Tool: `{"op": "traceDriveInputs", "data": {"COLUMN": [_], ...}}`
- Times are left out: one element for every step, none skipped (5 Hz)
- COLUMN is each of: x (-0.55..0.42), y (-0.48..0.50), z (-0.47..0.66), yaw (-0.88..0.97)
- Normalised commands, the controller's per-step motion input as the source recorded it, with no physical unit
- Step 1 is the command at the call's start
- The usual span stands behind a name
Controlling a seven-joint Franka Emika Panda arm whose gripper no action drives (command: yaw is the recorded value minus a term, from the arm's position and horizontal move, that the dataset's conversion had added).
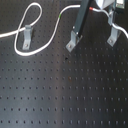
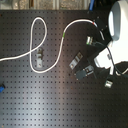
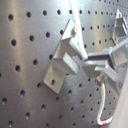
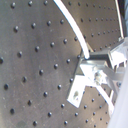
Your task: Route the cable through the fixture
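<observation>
Black perforated counter (image 1: 60, 95) carries the cable (image 2: 61, 47), looped through the first exterior view's left fixture (image 1: 26, 34). The claw (image 1: 89, 11) appears closed on the cable partway along it, above the right fixture.

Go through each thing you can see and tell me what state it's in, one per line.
cable: lying in loops on the board, running through the leftmost clip.
leftmost clip: upright, cable threaded through it.
middle clip: upright, no cable in it.
right clip: upright, threading unclear.
tool: open or shut unclear.
</observation>
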Motion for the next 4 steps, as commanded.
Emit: {"op": "traceDriveInputs", "data": {"x": [0.091, 0.239, 0.015, -0.024], "y": [-0.15, -0.432, -0.026, -0.014], "z": [0.0, -0.09, 0.0, 0.0], "yaw": [0.03, 0.0, 0.0, 0.0]}}
